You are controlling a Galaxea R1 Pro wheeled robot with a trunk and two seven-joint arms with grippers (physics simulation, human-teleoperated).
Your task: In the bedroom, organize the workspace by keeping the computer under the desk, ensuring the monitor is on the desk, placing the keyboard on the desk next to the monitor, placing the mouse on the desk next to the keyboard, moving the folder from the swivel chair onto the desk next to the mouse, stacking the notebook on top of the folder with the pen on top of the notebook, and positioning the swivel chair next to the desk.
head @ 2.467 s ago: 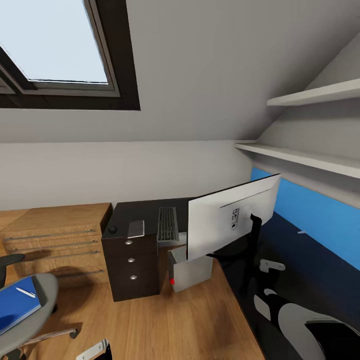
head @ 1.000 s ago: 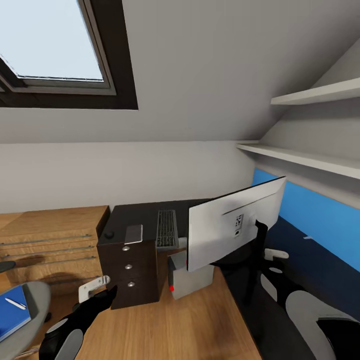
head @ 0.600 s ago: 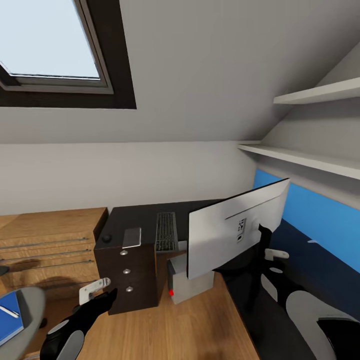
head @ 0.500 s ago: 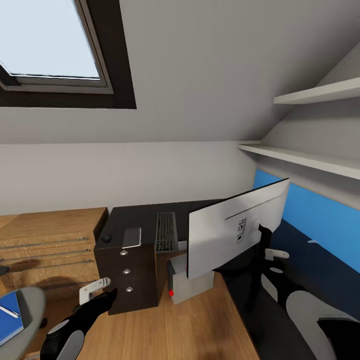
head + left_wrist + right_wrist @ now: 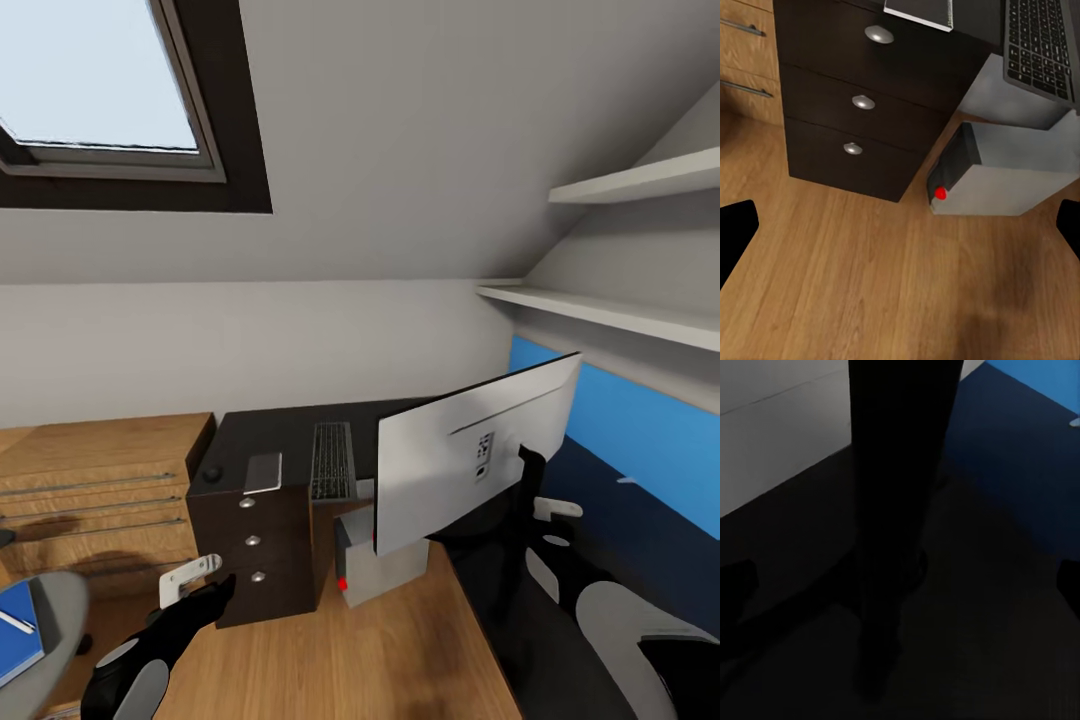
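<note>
Monitor (image 5: pixel 470 455) still unmoved on bench (image 5: pixel 290 425); right jaws (image 5: pixel 550 509) near its stand and left jaws (image 5: pixel 190 580): cannot tell.

My head looks down across the desk (image 5: pixel 290 425); left wrist shares its drawers close, right wrist hugs the monitor (image 5: pixel 470 455) stand.

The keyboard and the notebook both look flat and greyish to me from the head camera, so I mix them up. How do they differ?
The keyboard is long, narrow and covered in rows of dark keys; the notebook is shorter with a plain, smooth grey cover. The keyboard overhangs the desk's front edge above the computer; the notebook lies above the drawer unit. Both lie flat on the black desktop.
</note>
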